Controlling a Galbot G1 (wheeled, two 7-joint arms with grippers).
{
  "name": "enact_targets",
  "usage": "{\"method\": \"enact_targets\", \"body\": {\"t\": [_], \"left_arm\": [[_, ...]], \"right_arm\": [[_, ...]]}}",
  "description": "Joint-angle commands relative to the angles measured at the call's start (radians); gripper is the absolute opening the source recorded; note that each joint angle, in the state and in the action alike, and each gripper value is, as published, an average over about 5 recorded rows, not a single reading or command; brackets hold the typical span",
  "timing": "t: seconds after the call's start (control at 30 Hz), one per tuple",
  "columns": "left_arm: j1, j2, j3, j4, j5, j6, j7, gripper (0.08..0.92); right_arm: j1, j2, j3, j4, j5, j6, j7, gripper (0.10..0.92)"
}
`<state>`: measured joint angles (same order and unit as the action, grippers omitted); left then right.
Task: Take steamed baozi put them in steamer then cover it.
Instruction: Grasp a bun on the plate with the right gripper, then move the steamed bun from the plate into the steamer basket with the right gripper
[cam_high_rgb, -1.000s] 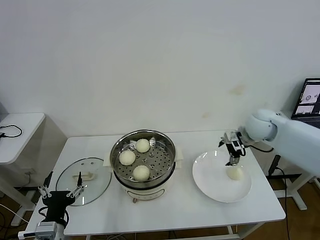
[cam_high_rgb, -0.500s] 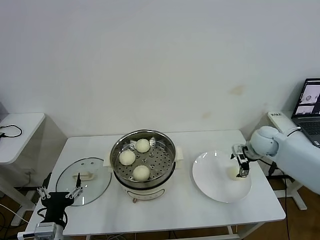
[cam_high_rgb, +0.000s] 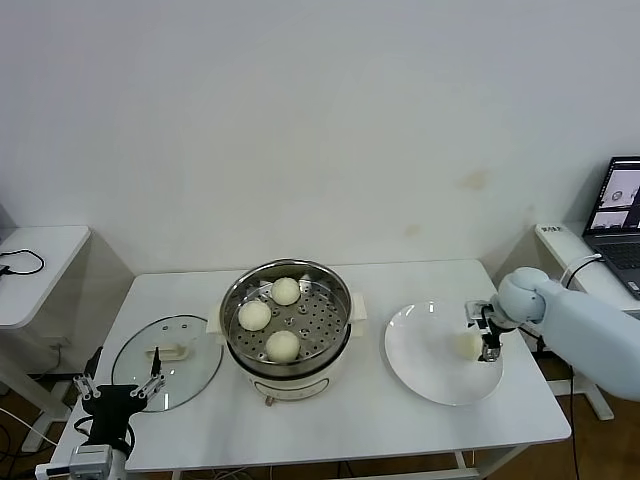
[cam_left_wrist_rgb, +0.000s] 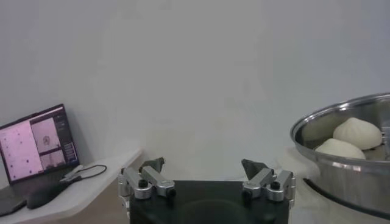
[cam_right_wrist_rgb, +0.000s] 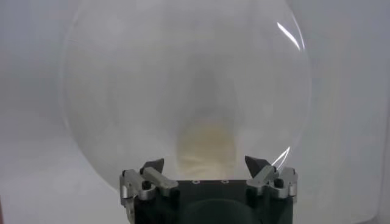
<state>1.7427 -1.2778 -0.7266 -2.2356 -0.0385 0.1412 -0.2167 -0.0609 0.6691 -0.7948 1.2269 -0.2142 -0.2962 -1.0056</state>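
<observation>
Since a second ago the right claw (cam_high_rgb: 487, 334) has dropped from above the plate (cam_high_rgb: 430, 375) to the last baozi (cam_high_rgb: 467, 343), fingers still apart around it, not yet clamped. From the head, three buns (cam_high_rgb: 284, 345) sit in the steamer (cam_high_rgb: 287, 332); the cover (cam_high_rgb: 165, 375) lies on the worktop (cam_high_rgb: 350, 430) beside the idle, open left claw (cam_high_rgb: 114, 386). The right wrist view shows the bun (cam_right_wrist_rgb: 206, 145) between spread tips. It looks soft and light: probably best pinched gently across its middle.
</observation>
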Motion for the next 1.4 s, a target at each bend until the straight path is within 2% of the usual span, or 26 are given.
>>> {"method": "enact_targets", "body": {"t": [0.03,0.2,0.4,0.67,1.03,1.4], "left_arm": [[0.001,-0.002,0.0,0.0,0.002,0.0,0.0,0.823],[0.003,-0.005,0.002,0.0,0.004,0.0,0.0,0.823],[0.007,-0.005,0.002,-0.01,0.004,0.001,0.001,0.823],[0.008,0.002,-0.001,-0.016,0.003,0.004,0.001,0.823],[0.0,0.009,0.007,-0.011,0.001,0.006,0.002,0.823],[-0.001,0.013,0.01,-0.007,-0.008,0.008,0.003,0.823]], "right_arm": [[-0.037,0.071,0.037,-0.095,-0.047,0.008,0.01,0.786],[-0.039,0.073,0.04,-0.094,-0.048,0.004,0.004,0.75],[-0.03,0.066,0.039,-0.087,-0.042,0.005,-0.011,0.666],[0.074,0.024,-0.016,-0.024,0.038,-0.005,-0.052,0.562],[0.405,-0.017,-0.187,0.106,0.236,-0.057,-0.071,0.561],[0.721,0.154,-0.359,0.199,0.487,-0.157,-0.023,0.569]]}}
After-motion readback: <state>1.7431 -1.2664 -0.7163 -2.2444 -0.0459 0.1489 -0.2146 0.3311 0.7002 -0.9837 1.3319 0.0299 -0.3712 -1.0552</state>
